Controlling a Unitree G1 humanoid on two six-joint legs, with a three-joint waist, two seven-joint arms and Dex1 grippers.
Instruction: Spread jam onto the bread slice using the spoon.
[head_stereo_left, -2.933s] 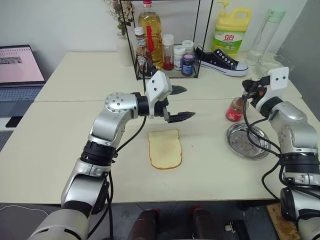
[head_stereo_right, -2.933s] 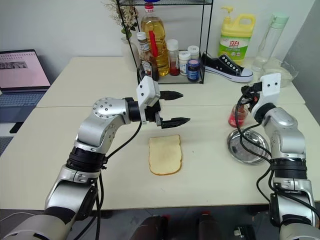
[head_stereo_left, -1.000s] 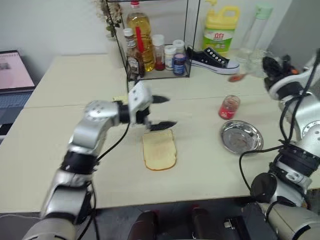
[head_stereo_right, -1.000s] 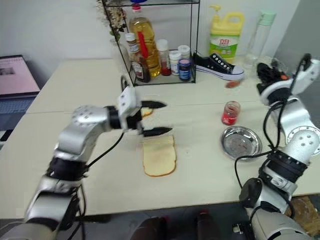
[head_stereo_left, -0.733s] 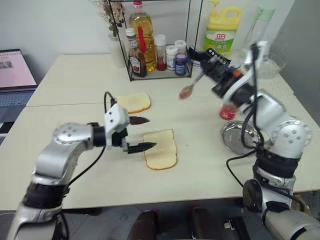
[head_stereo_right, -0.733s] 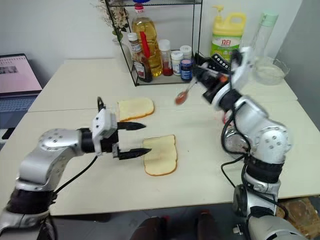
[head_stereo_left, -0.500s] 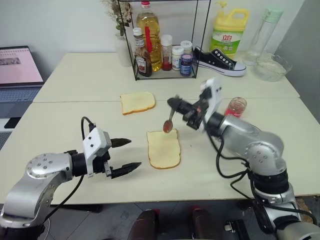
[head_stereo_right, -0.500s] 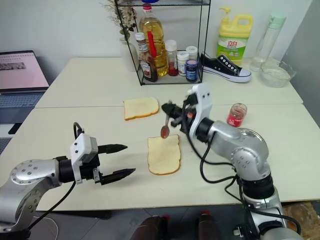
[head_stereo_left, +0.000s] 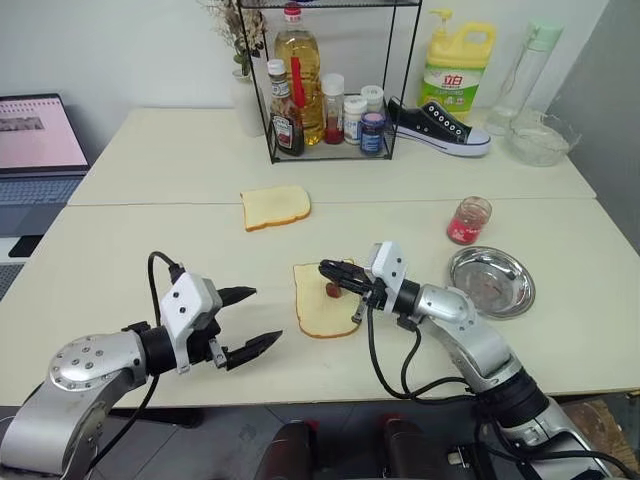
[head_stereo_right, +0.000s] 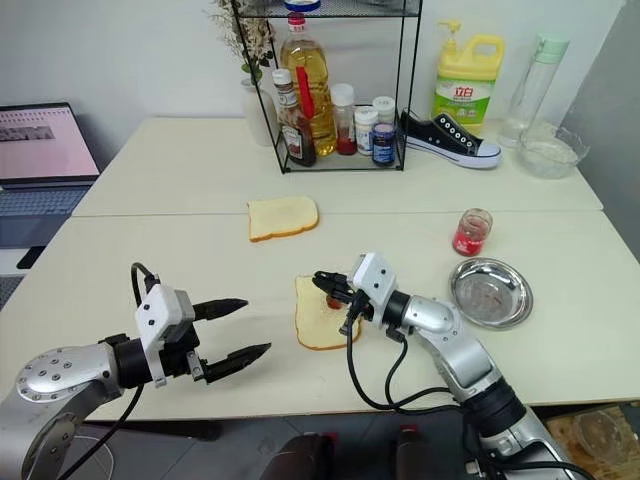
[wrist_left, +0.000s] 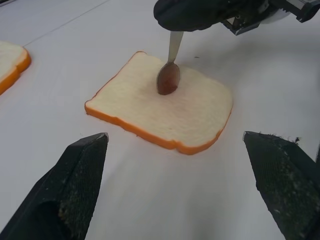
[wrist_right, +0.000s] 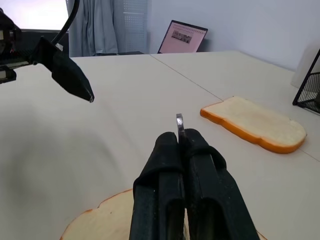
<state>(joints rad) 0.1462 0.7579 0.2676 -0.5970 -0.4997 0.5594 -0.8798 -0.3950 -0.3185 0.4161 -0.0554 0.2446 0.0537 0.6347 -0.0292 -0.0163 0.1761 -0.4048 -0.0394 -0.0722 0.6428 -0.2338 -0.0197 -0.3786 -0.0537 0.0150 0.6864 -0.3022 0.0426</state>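
I have the right tool (head_stereo_left: 335, 272) clamped on the spoon (wrist_left: 169, 70), bowl down with jam (wrist_left: 168, 80) touching the bread (head_stereo_left: 325, 305) mid-surface (head_stereo_left: 120, 240) to spread, while my left tool (head_stereo_left: 250, 322) waits beside it, fingers apart, clear.

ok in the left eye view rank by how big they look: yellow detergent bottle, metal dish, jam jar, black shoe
1. yellow detergent bottle and black shoe: alike, and both sit farther back, so unsure
2. metal dish: close behind
3. jam jar: clearly smallest
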